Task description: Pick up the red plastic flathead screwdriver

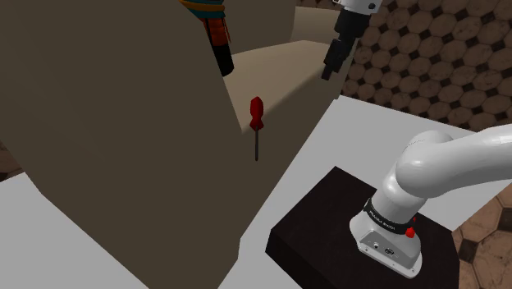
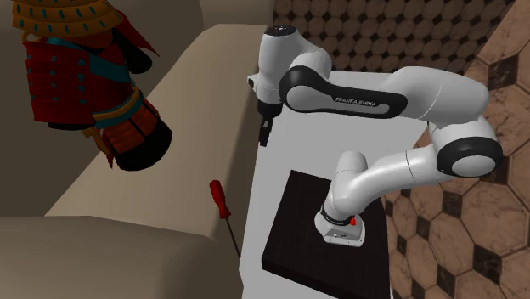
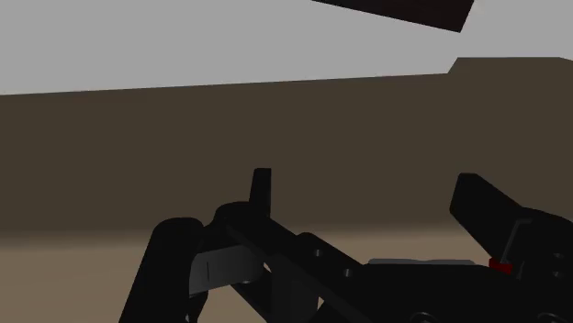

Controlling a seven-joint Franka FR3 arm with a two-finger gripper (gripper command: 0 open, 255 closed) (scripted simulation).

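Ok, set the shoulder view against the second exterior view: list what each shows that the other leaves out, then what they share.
Shoulder view, not the second exterior view: the near corner of the beige surface against the white floor.
Second exterior view, not the shoulder view: the gold helmet and red chest of the armoured figure, and the arm across its whole span, lettering included.
Both: the red screwdriver upright against the beige surface, the black gripper hanging apart from it, the dark stand and the hexagon-tiled floor.
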